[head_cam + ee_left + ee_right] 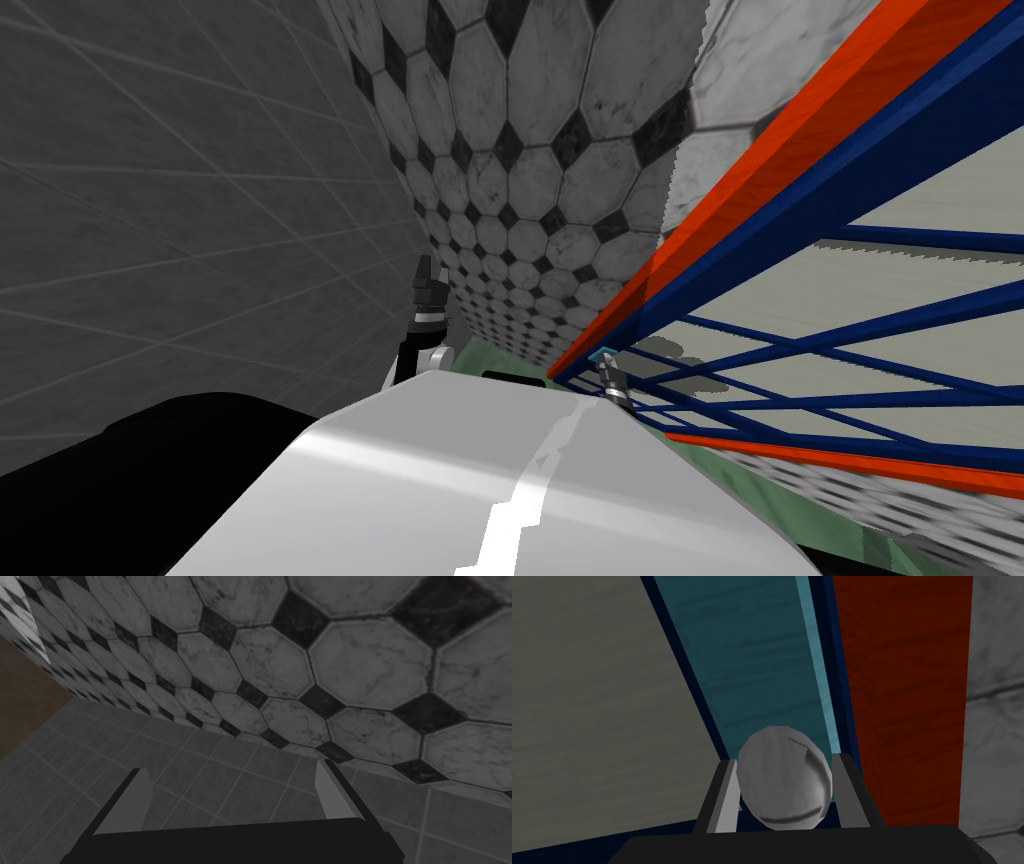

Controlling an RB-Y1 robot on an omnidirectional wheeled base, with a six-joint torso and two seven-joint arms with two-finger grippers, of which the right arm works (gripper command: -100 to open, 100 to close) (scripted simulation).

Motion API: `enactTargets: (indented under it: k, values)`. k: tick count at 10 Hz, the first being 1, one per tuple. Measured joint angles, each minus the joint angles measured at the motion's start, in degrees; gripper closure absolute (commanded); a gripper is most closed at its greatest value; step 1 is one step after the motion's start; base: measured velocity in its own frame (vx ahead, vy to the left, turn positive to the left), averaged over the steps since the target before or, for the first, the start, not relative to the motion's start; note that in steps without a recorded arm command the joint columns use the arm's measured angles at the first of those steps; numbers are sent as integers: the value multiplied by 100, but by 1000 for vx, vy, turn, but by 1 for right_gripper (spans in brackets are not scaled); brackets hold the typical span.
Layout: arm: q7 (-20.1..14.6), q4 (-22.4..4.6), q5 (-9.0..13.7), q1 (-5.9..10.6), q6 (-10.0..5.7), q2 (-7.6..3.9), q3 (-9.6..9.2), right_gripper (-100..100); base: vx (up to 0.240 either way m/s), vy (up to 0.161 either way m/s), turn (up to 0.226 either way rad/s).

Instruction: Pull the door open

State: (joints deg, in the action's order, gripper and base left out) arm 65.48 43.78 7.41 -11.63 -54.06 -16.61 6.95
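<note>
The left gripper (428, 285) stands upright on its dark forearm, whose lower part is hidden. In its wrist view its two light grey fingers (137, 801) are spread wide with nothing between them. They are aimed at the seam where a grey square-tiled surface (225, 776) meets a marbled white-and-black octagon-tiled surface (350, 666).

Further right, the right gripper (610, 378) is small and hard to make out. It reaches forward to the near edge of the blue-framed door with pale panels (900, 270). The door runs off the picture's right side beside an orange-red wood-grained frame (800, 135).

The right wrist view shows that gripper's blades clamped on both sides of the round grey door knob (784, 778). The knob hides its own stem and sits against a teal strip (752, 661).
</note>
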Motion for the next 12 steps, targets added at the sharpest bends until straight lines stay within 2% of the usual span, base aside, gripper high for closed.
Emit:
enactTargets:
  k: [12]
  values:
    - [-1667,-60,222,131,30,-7,-78,100,-34,-11,29]
